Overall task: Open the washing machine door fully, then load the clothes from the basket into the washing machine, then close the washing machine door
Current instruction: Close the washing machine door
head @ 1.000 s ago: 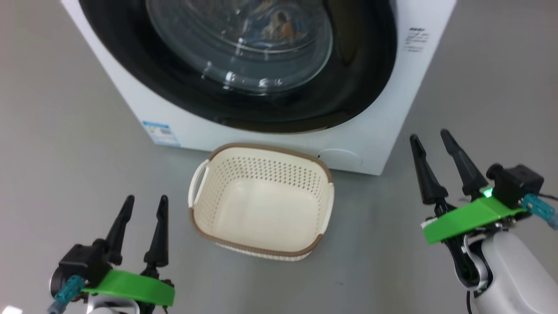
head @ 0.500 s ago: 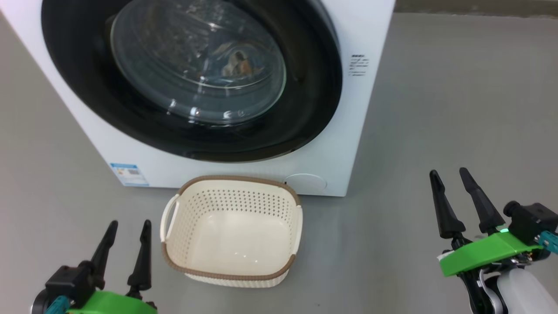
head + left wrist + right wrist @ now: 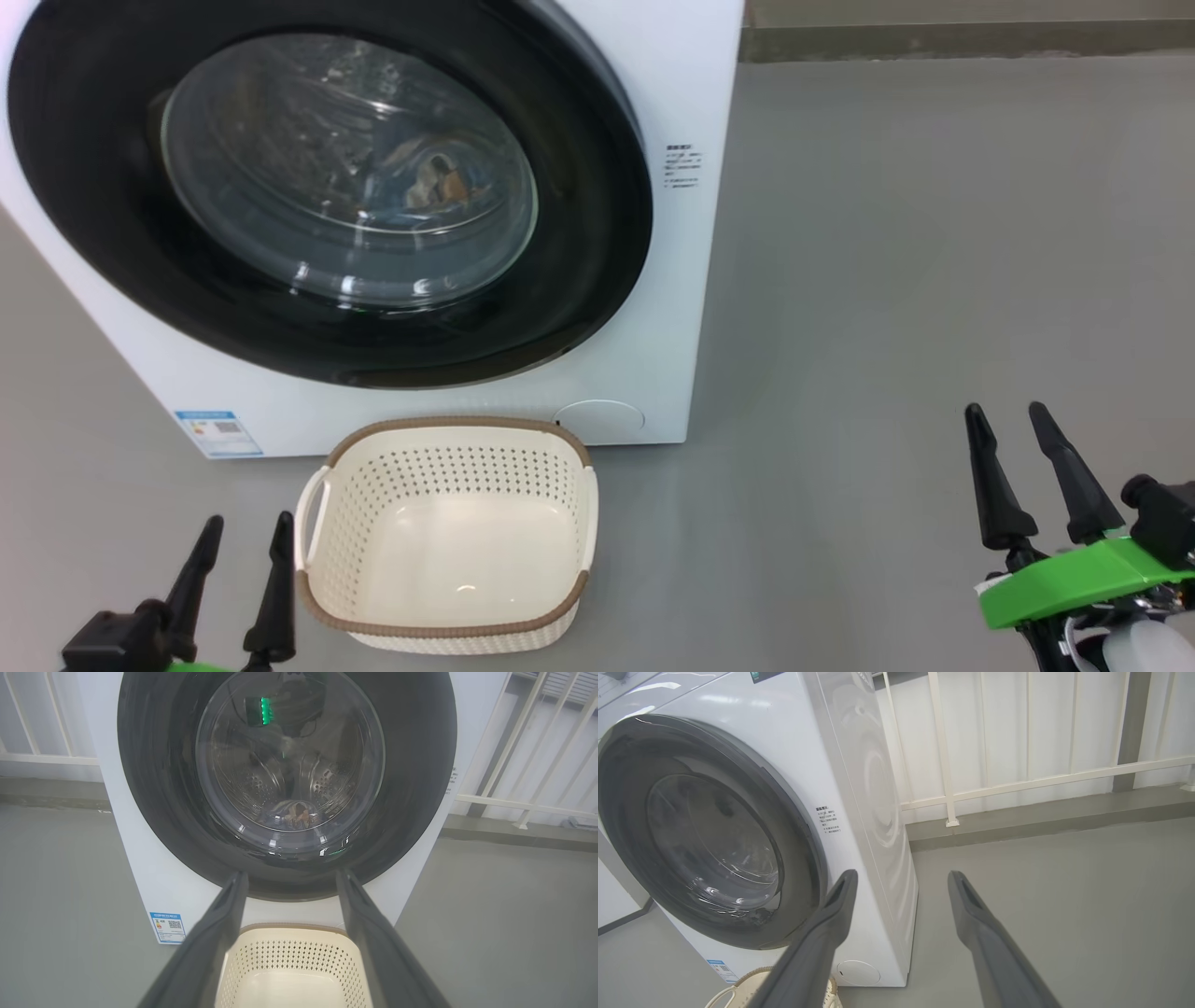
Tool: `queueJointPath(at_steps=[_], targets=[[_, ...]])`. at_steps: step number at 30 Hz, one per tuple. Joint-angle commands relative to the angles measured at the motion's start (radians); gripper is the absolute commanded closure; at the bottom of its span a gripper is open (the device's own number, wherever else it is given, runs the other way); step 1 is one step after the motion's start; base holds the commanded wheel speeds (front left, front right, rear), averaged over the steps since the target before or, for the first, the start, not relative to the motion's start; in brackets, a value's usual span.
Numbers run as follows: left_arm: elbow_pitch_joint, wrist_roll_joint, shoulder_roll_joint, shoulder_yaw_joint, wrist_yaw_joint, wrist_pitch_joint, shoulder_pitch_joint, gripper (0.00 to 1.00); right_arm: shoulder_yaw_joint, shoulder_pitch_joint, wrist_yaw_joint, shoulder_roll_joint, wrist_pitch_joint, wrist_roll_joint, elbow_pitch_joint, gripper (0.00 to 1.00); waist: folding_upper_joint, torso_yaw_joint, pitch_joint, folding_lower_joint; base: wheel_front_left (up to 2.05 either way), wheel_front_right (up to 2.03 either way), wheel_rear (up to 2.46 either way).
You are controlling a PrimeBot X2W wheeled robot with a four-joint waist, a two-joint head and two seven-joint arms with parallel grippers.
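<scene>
Since a second ago my head has swung, so the washing machine [image 3: 667,308] sits further left in my view; the things on the floor have not themselves shifted. Just left of the basket [image 3: 448,462], which is empty, my left gripper [image 3: 247,527] stands spread wide with nothing in it. Its fingers aim over the basket at the washing machine door [image 3: 327,187], shut, directly behind it, with the clothes [image 3: 434,182] showing through its glass. Well right of the basket my right gripper [image 3: 1005,415] gapes empty too. My left arm is nearer; the job looks finished.
</scene>
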Motion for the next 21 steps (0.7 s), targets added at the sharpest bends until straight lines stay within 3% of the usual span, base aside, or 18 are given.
queueJointPath(at_steps=[1,21], targets=[[-0.031,-0.002,0.029,0.042,-0.004,-0.006,-0.009,0.00,0.009,0.002,-0.002,-0.019,-0.005,-0.002,-0.028,0.00,-0.0001,-0.014,-0.008,0.0000,0.00,0.00,0.00],[-0.056,0.000,0.031,0.085,-0.004,-0.006,0.059,0.00,-0.044,0.066,-0.002,-0.008,-0.005,-0.011,-0.050,0.00,-0.0001,-0.038,-0.026,0.0000,0.00,0.00,0.00]])
